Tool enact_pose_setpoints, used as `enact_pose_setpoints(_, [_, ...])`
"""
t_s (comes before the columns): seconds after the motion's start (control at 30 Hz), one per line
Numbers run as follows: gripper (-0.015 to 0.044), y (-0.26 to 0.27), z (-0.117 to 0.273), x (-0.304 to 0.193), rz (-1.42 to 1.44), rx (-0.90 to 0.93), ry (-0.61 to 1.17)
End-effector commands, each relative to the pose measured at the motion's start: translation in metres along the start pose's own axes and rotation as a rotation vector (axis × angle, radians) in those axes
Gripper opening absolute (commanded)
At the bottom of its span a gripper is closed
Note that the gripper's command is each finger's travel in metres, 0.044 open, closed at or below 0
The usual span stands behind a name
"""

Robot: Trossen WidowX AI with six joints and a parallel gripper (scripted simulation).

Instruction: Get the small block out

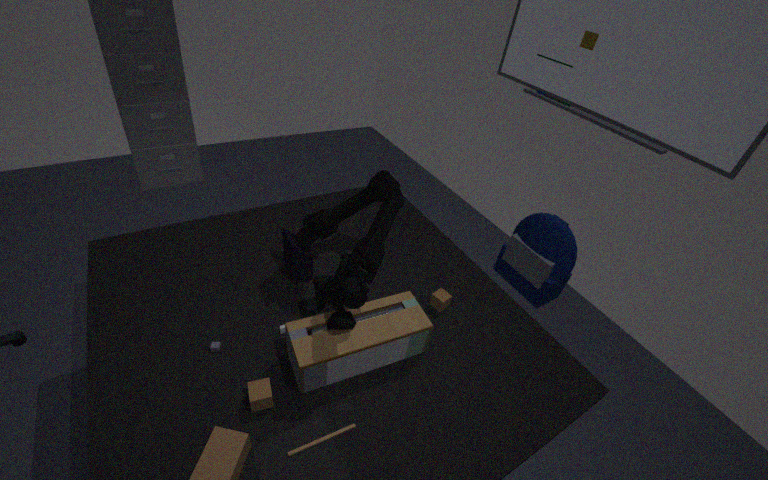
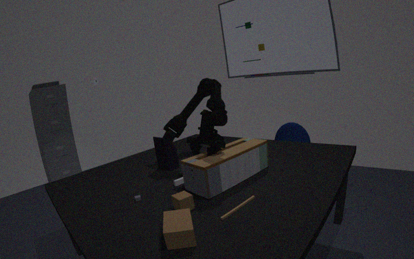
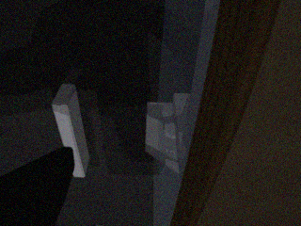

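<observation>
The box (image 1: 390,331) (image 2: 240,171) (image 3: 263,155) has a wooden top with a long slot, and its front looks pale and cloudy. I cannot make out a block or the shelf inside. A small pale cube (image 1: 215,346) (image 2: 137,198) lies on the table left of the box; whether it is the task's block I cannot tell. My gripper (image 1: 324,313) (image 2: 204,150) is open and empty, pointing down at the box's rear edge. One finger is over the wooden top, the other behind the box. The wrist view shows only one finger, at lower left.
A white bar (image 2: 178,182) (image 3: 71,134) lies behind the box's left end. Wooden blocks (image 1: 260,394) (image 2: 179,229) stand front left. A small wooden cube (image 1: 440,300) stands beyond the right end. A thin wooden stick (image 1: 321,439) (image 2: 237,207) lies in front of the box.
</observation>
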State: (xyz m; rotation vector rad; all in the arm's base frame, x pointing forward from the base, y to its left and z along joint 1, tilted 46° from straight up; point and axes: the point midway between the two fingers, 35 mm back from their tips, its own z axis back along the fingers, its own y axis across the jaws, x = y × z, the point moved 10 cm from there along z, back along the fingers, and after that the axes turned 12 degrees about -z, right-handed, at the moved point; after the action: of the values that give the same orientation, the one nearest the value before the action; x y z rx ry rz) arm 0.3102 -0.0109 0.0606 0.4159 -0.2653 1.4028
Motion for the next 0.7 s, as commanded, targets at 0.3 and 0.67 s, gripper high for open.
enact_pose_setpoints(0.3, [0.0400,-0.006,-0.014,-0.034,0.001,0.008,0.007])
enact_pose_setpoints(0.67, [0.0400,-0.012,0.040,-0.053,-0.006,0.007,0.007])
